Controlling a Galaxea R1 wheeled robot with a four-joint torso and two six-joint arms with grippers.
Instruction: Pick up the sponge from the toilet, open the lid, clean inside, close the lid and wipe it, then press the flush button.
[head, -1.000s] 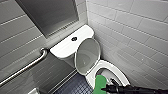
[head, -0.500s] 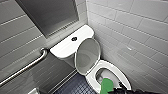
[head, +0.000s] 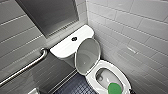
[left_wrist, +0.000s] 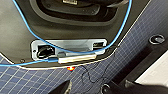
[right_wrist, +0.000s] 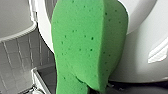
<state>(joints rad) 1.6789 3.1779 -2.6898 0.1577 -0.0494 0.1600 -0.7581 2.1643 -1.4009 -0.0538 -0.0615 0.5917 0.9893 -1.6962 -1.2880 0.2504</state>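
Note:
The white toilet (head: 102, 65) stands in the corner with its lid (head: 87, 56) raised against the tank (head: 65, 47). The dark flush button (head: 74, 38) sits in the middle of the tank top. The green sponge (head: 115, 88) hangs over the front of the bowl, just inside the rim. In the right wrist view the sponge (right_wrist: 87, 45) shows large against the white ceramic, pinched at its lower end by my right gripper (right_wrist: 97, 90), which is shut on it. My left gripper (left_wrist: 87, 88) hangs open and empty above the floor, beside my own base.
A metal grab bar (head: 25, 68) runs along the left wall. A grey-tiled wall (head: 140, 30) stands close on the toilet's right. Dark blue tiled floor (head: 75, 87) lies left of the bowl. A blue cable (left_wrist: 120, 37) loops over my base (left_wrist: 20, 30).
The sponge has moved from over the seat's left side rightward, toward the bowl's front. The dark right arm that showed beside the sponge a second ago has drawn back.

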